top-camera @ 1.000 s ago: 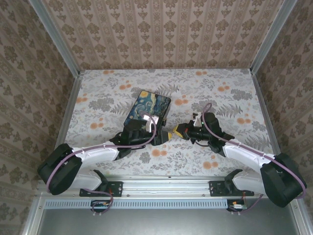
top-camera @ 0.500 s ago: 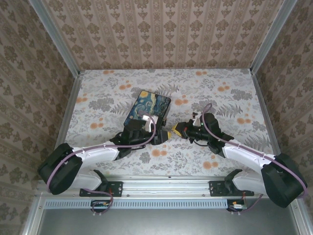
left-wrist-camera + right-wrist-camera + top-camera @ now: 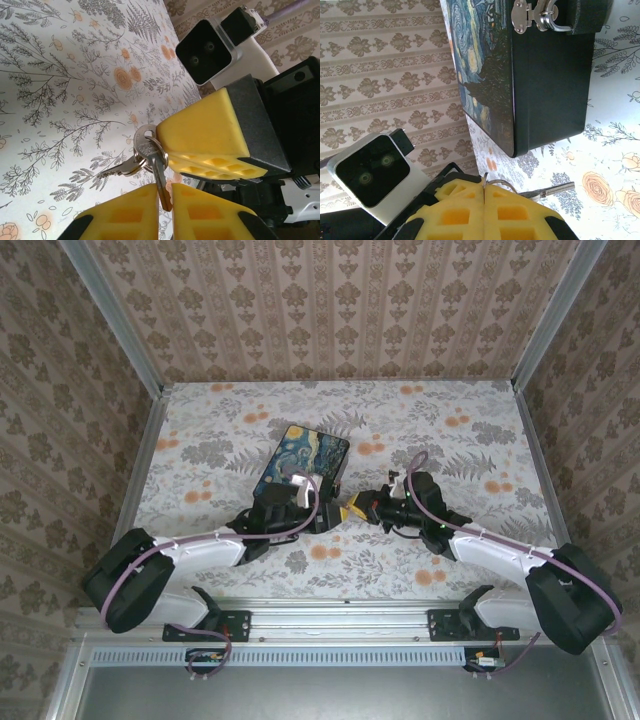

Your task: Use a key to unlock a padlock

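Observation:
The key (image 3: pixel 159 170) is thin and silvery, on a ring with a second key (image 3: pixel 117 167) that dangles to the left. Its blade sits pinched between my left gripper's (image 3: pixel 166 187) yellow pads. My right gripper (image 3: pixel 484 186) is shut on the key's head, and one of its fingers (image 3: pixel 205 135) shows just above in the left wrist view. From above, the two grippers (image 3: pixel 349 510) meet tip to tip at the table's middle. The dark padlock (image 3: pixel 585 12) hangs by its metal shackle from the box's hasp (image 3: pixel 527 14).
The swirl-painted box (image 3: pixel 300 462) lies flat just behind the left gripper, its dark side wall (image 3: pixel 550 85) facing the right wrist camera. Flowered tablecloth (image 3: pixel 470 450) stretches to the right and back. Patterned walls close in the table on three sides.
My right gripper has moved left until its tips meet the left gripper's tips; a small gap stood between them before. The left arm and the box have stayed put.

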Robot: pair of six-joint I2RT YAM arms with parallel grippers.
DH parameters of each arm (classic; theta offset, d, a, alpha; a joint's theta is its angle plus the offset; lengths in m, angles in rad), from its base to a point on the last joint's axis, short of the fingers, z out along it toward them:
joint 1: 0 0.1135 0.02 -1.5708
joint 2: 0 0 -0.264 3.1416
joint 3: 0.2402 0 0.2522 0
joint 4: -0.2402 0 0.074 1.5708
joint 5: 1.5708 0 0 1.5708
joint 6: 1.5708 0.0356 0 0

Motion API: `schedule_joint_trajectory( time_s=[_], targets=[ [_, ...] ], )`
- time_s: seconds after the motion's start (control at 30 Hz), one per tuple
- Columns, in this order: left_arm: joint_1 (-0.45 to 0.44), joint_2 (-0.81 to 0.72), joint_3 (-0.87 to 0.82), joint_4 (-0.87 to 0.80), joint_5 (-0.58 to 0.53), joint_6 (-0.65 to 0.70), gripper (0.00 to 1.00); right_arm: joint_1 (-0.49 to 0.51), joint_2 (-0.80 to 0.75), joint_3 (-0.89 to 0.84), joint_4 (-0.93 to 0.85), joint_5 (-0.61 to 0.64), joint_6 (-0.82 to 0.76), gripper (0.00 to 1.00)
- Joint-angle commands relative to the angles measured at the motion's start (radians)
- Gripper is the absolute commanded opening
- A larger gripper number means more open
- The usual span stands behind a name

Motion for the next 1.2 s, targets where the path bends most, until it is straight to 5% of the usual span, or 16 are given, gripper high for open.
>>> schedule_joint_trajectory(
  time_s=[0.0, 0.23, 0.43, 0.6, 0.8, 1.0, 1.17],
  targets=[
    [0.009, -0.005, -0.007, 0.043, 0.028, 0.001, 0.08, 0.008, 0.017, 0.009, 0.008, 0.016, 0.005, 0.00],
    [0.029, -0.033, -0.007, -0.031, 0.054, 0.043, 0.00, -0.002, -0.014, 0.011, -0.096, 0.038, -0.065, 0.21],
    [0.009, -0.073, 0.097, -0.391, 0.046, 0.274, 0.00, -0.064, -0.087, 0.026, -0.259, 0.040, -0.132, 0.31],
    [-0.068, -0.031, 0.308, -0.759, -0.092, 0.574, 0.00, -0.087, -0.137, 0.109, -0.445, 0.019, -0.188, 0.36],
    [-0.134, 0.045, 0.489, -0.938, -0.374, 0.901, 0.00, -0.094, -0.163, 0.204, -0.633, -0.003, -0.187, 0.40],
    [-0.154, 0.102, 0.594, -0.934, -0.571, 1.165, 0.00, -0.161, -0.246, 0.243, -0.728, -0.012, -0.192, 0.44],
    [-0.217, 0.116, 0.555, -0.756, -0.745, 1.409, 0.00, -0.192, -0.234, 0.242, -0.666, -0.064, -0.144, 0.41]
  ],
)
